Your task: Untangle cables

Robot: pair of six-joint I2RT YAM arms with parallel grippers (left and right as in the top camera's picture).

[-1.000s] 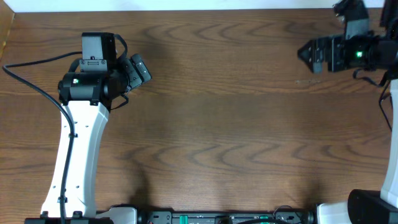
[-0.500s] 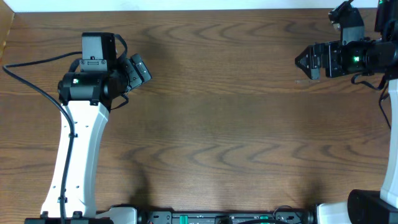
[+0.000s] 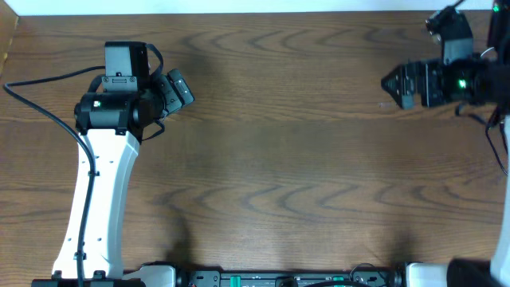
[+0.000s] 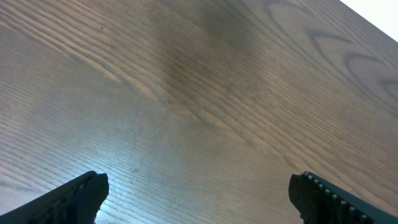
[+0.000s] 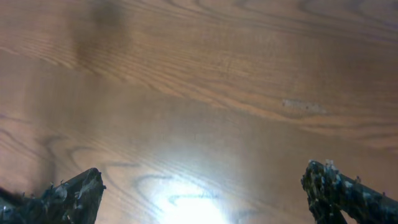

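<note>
The left claw [image 3: 171, 92] hangs released near the far left of the worktop [image 3: 279, 159], its jaws spread wide; in the left wrist view its dark fingertips [image 4: 74, 196] sit at the bottom corners with bare wood grain between them. The wooden worktop fills every view. The white left arm [image 3: 100, 191] reaches up from the near edge, a thick black wire [image 3: 40, 104] trailing beside it. The right claw [image 3: 396, 86] points left from the far right corner, likewise released, its fingertips [image 5: 62, 196] well apart over bare wood. The cables show in only the overhead view.
</note>
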